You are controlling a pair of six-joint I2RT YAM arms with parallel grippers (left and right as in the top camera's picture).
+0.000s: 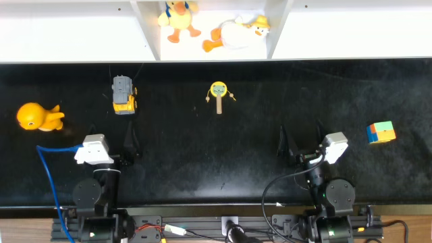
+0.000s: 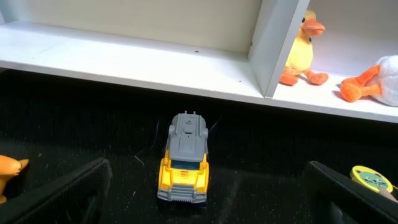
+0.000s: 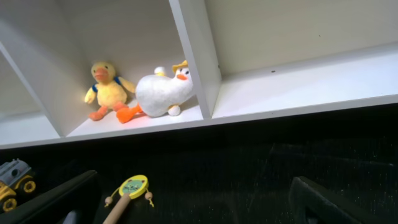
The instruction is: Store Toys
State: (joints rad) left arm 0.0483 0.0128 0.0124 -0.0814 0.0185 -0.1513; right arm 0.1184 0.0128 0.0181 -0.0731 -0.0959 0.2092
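Note:
On the black table lie a yellow and grey toy truck (image 1: 123, 95) (image 2: 184, 160) (image 3: 13, 176), a yellow rattle drum on a wooden stick (image 1: 218, 94) (image 3: 128, 193) (image 2: 372, 178), an orange plush duck (image 1: 39, 117) at the far left, and a multicoloured cube (image 1: 381, 132) at the right. A yellow plush duck (image 1: 178, 19) (image 3: 107, 89) (image 2: 301, 51) and a white plush duck (image 1: 236, 34) (image 3: 160, 93) sit in the middle cubby of the white shelf (image 1: 74, 40). My left gripper (image 1: 111, 140) (image 2: 205, 193) stands open, a short way in front of the truck. My right gripper (image 1: 300, 142) (image 3: 193, 202) is open midway between the table's front and back, empty.
The white shelf (image 3: 298, 74) runs along the table's back edge with dividers (image 2: 277, 43) forming cubbies; the left and right cubbies are bare. A blue cable (image 1: 50, 169) loops by the left arm's base.

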